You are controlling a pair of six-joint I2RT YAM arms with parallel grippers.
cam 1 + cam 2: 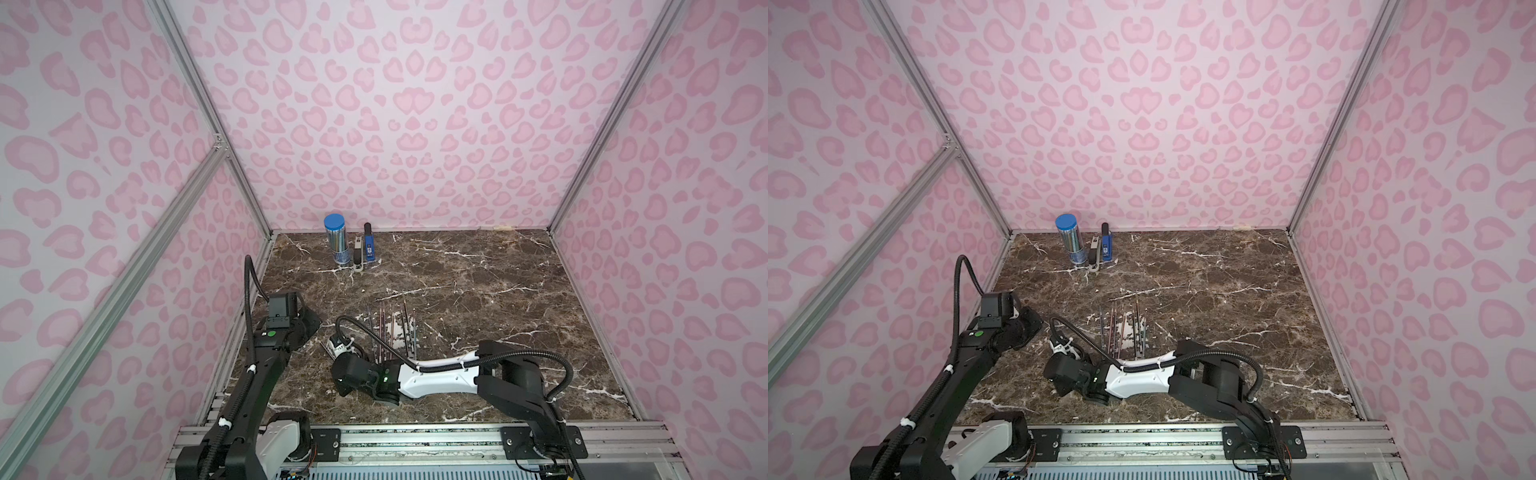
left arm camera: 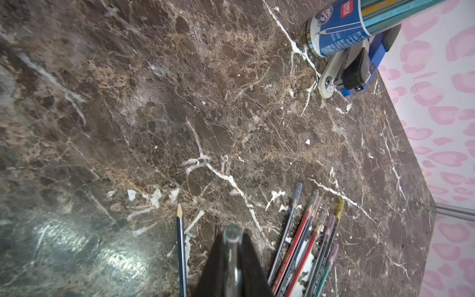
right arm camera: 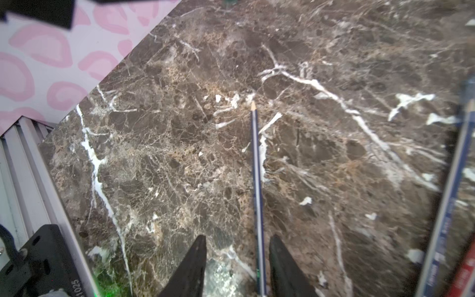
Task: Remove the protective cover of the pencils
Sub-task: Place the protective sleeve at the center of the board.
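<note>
The left tool (image 2: pixel 232 246) pinched a clear cap (image 2: pixel 231 232); the right tool (image 3: pixel 238 237) stood part-open astride one bare-tipped blue pencil (image 3: pixel 257 180). The other pencils (image 2: pixel 305 244), thin, red, grey and capped, fanned just beside on the brown marble counter (image 1: pixel 498 311), between pink-spotted walls (image 1: pixel 415 124).

Blue pencil (image 3: pixel 257 185) flat on brown marble tabletop (image 3: pixel 167 154), sharpened wooden tip pointing away from right gripper (image 3: pixel 238 237), shaft between its parted fingers; more pencils (image 3: pixel 447 205) blurred, well apart.

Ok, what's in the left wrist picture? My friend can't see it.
The left gripper is shut on a clear cover over a marble table. A bare-tipped blue pencil lies beside it, with more pencils, several capped, on its other side.
</note>
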